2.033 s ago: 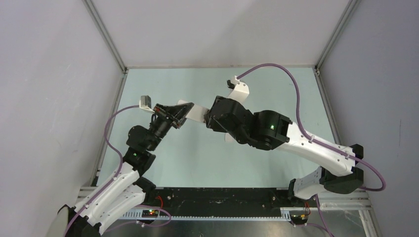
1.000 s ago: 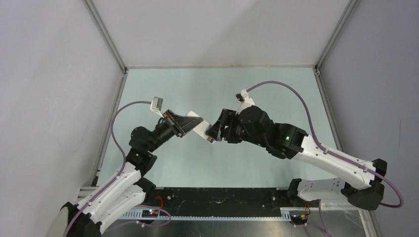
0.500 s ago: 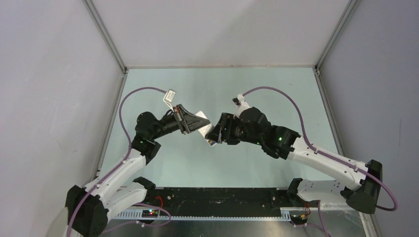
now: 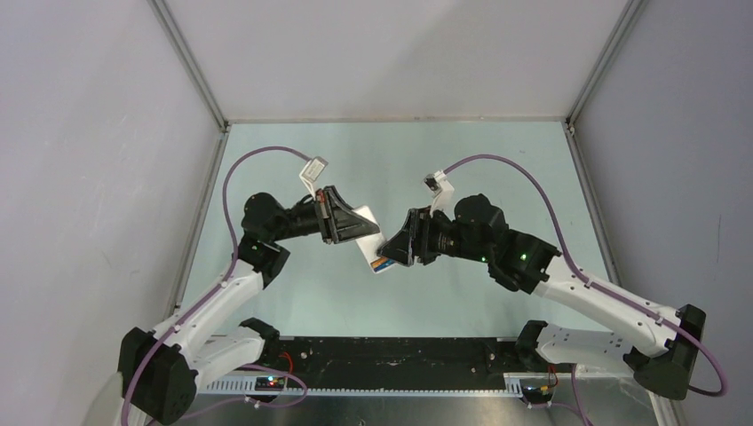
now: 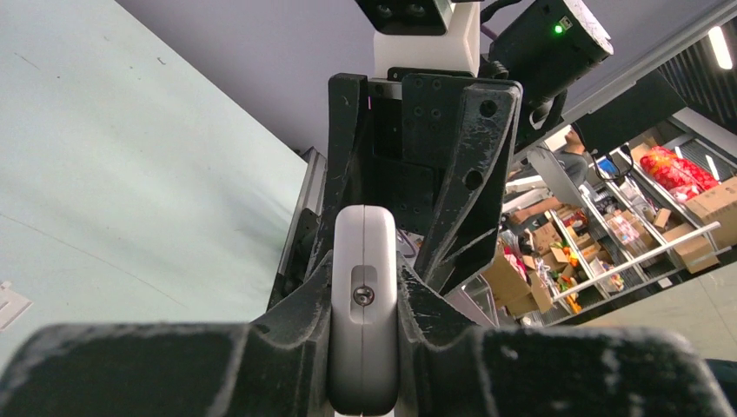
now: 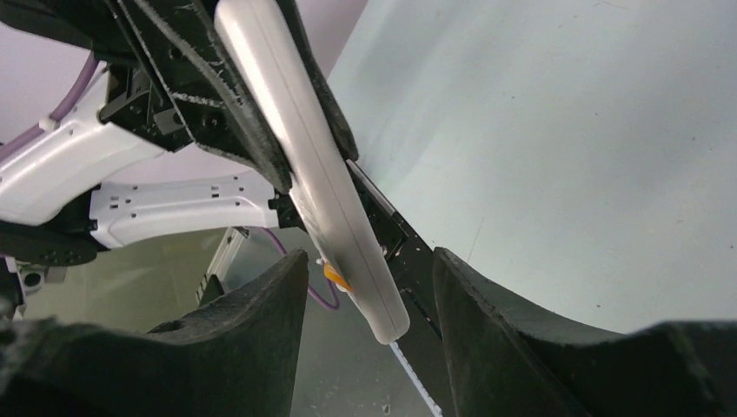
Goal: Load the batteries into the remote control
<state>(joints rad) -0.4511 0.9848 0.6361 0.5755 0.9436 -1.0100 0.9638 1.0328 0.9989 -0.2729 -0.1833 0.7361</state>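
— Pale green worktop [image 4: 462, 169], grey walls [image 4: 89, 177] around it. Where's the remote control [image 4: 371, 244]?

— Up in the air over the middle of the worktop, not touching it. The left pincer [image 4: 360, 226] is clenched on one end, a finger pressed against each flat face. The white body juts out toward the other arm.

— And the right pincer [image 6: 369, 261]?

— Released. From its own wrist camera, its two fingers [image 6: 252, 339] stand either side of the remote control's free end. A gap shows on both sides, so there is no contact.

— Any sign of the batteries [image 4: 384, 264]?

— From above, a patch of blue and orange shows at the remote control's free end, right by the right pincer's tips. From the right wrist, a bit of orange pokes from the remote control's edge near that same end. Whether they sit fully in place, I cannot tell.

— What does the left wrist camera give?

— The remote control end-on, narrow and white, wedged between the dark fingers, with the right arm straight ahead.
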